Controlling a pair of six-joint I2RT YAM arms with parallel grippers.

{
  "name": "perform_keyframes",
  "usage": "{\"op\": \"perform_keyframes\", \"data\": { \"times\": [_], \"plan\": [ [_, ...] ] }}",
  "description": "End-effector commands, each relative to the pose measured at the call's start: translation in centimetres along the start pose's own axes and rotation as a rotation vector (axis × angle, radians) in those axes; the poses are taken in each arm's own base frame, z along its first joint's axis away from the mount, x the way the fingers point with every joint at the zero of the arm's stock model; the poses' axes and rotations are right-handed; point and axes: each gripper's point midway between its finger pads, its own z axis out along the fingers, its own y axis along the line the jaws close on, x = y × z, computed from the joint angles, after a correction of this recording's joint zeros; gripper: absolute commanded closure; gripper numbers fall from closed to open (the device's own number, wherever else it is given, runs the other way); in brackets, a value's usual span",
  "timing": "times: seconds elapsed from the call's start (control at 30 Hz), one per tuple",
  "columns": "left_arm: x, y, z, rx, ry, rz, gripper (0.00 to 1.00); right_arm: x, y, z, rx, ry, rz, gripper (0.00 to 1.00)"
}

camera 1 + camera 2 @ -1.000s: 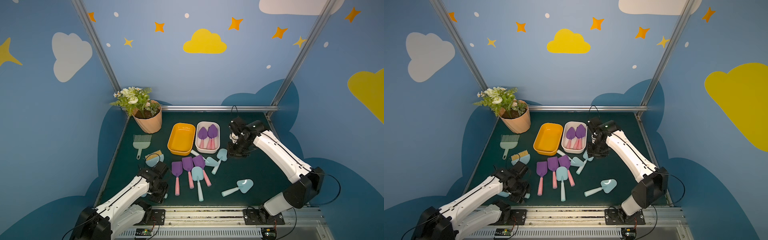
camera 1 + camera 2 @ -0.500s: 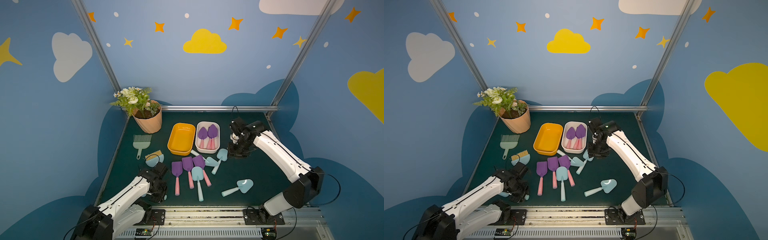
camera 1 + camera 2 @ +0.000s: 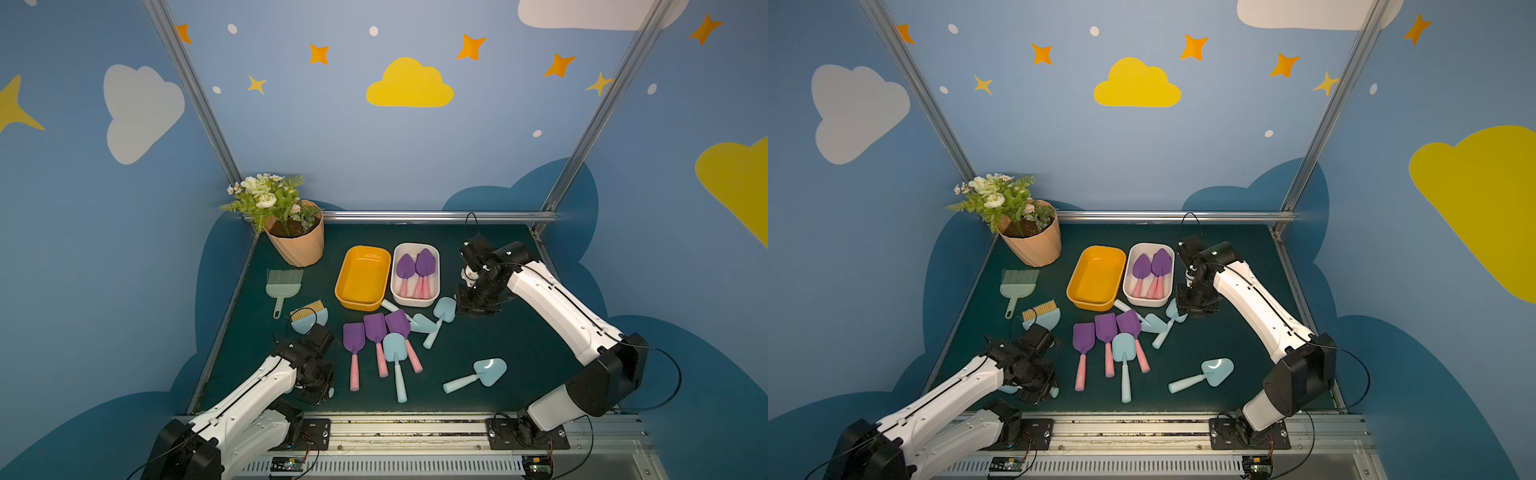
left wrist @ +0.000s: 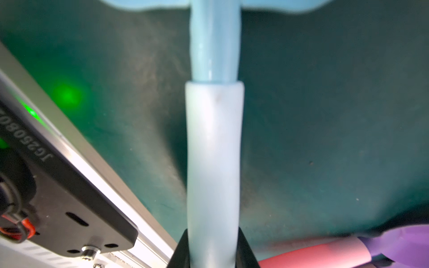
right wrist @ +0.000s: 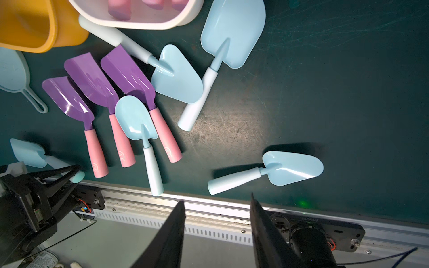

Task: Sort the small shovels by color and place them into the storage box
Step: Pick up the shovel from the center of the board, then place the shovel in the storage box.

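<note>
In a top view, white tub (image 3: 414, 302) holds three purple shovels (image 3: 425, 262); yellow tub (image 3: 361, 276) beside it, empty. Three loose purple shovels (image 3: 375, 326) and four loose blue shovels (image 3: 490, 371) lie near it.
Left wrist: left gripper (image 4: 213, 232) clamped on fifth blue shovel (image 4: 213, 150).
Right wrist: right gripper (image 5: 217, 199) parted, empty.

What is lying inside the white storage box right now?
Inside the white storage box lie three purple shovels with pink handles, two of them overlapping, blades at the far end. The floor under them is covered, so anything beneath cannot be seen.
</note>
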Motion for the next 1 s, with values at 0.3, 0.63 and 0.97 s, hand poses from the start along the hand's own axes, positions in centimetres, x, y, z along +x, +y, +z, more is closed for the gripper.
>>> {"op": "perform_keyframes", "data": {
  "times": [0.3,0.63,0.97],
  "plan": [
    [0.2,-1.7,-4.4,0.046,-0.058,0.15,0.97,0.9,-0.3,-1.0,-0.011,-0.021,-0.001,0.53],
    [1.3,-5.0,-10.2,0.078,-0.12,0.51,0.97,1.6,-0.5,-1.7,-0.005,-0.033,0.005,0.53],
    [5.1,-12.2,-17.7,0.134,-0.162,1.048,0.97,2.0,-0.7,-1.6,0.01,-0.027,0.014,0.54]
  ]
}}
